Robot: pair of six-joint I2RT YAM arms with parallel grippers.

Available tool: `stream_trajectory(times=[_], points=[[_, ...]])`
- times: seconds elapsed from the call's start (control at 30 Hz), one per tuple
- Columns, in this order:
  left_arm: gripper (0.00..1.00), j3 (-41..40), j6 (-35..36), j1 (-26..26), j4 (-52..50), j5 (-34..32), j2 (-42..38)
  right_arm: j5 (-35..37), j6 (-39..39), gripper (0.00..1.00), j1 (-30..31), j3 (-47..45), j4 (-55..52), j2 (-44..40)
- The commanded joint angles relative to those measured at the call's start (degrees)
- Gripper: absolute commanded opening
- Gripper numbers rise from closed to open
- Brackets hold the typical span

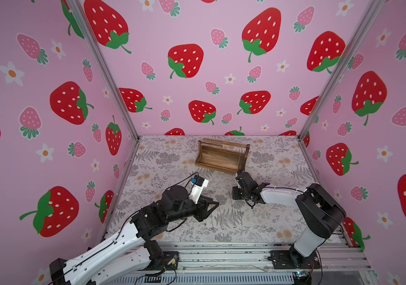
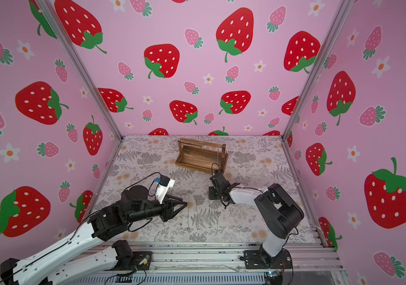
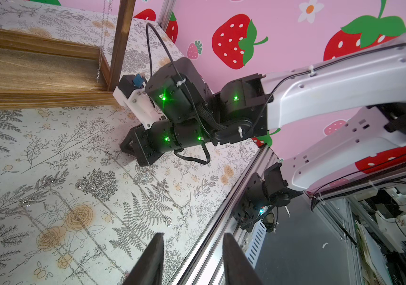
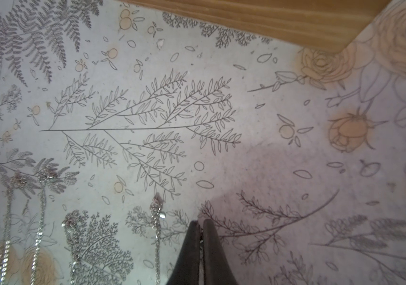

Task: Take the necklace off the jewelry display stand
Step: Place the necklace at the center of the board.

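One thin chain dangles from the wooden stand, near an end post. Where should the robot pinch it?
Probably the necklace on its free-hanging stretch, midway up, coming from the stand's open near side. The end post stands close beside the chain and the tray rim sits below, so that gap looks clearest.

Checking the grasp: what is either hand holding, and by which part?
Left hand open and empty. Right hand shut; whether it pinches anything cannot be told.
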Motion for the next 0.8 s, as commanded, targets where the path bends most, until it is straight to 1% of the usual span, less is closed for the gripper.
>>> stream_trajectory(times=[0.0,0.5,0.77], points=[[0.41,-0.37,0.66,-0.15,-0.28,-0.47,-0.10,0.53,-0.16,0.08,-0.42,0.04,-3.16,1.96],[0.41,0.51,0.66,-0.20,-0.19,-0.06,0.99,3.12,0.70,0.09,-0.96,-0.54,-3.65,1.14],[0.41,0.90,0.42,-0.20,-0.09,0.21,1.61,3.35,0.90,0.09,-1.36,-0.56,-4.19,1.09]])
